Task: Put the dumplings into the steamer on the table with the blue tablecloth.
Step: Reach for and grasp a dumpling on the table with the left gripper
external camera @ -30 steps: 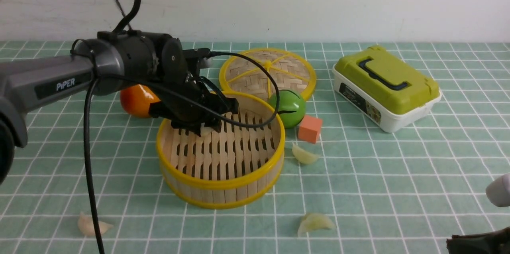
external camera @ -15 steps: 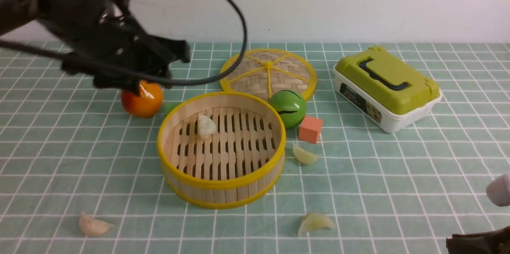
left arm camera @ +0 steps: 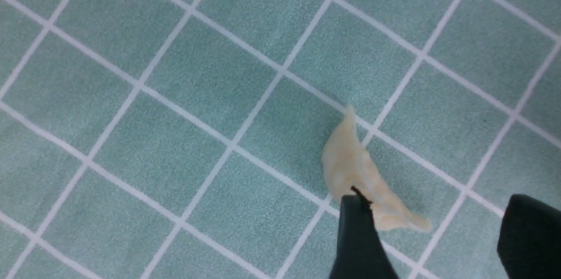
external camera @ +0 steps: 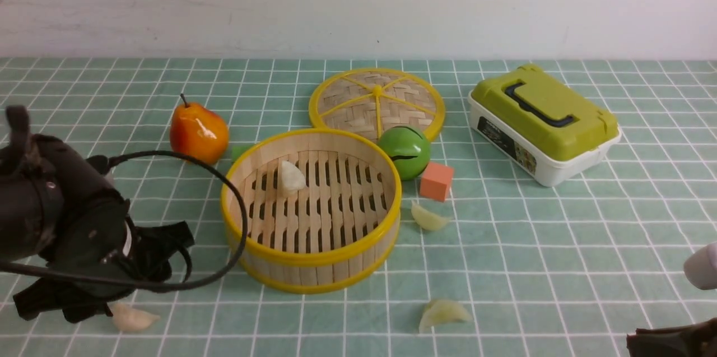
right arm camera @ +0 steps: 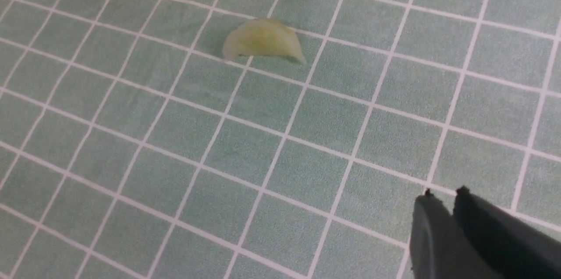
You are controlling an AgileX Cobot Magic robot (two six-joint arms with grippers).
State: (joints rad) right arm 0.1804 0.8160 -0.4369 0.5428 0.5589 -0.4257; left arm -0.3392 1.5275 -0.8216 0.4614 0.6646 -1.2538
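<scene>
The steamer [external camera: 311, 259] stands mid-table on the blue tablecloth [external camera: 560, 245], with one dumpling [external camera: 291, 176] on its slatted floor. Three dumplings lie on the cloth: one right of the steamer [external camera: 428, 217], one in front [external camera: 444, 312], one at the front left [external camera: 131, 319]. My left gripper [external camera: 84, 309] is low at the front left, open and empty. In the left wrist view it [left arm camera: 436, 209] hangs over the cloth, one finger [left arm camera: 357, 235] overlapping the dumpling [left arm camera: 355, 169]. My right gripper [right arm camera: 443, 193] is shut and empty at the front right [external camera: 633, 340]. The front dumpling [right arm camera: 263, 40] lies ahead of it.
A pear [external camera: 198, 130] sits behind the steamer on the left. The woven lid [external camera: 376, 100], a green ball [external camera: 406, 151] and an orange cube [external camera: 436, 180] are behind and to its right. A green-lidded box [external camera: 542, 121] stands at the back right.
My left gripper let go of a dumpling in the steamer, rose away, then came down to the front left by the dumpling there. The right arm has not moved.
</scene>
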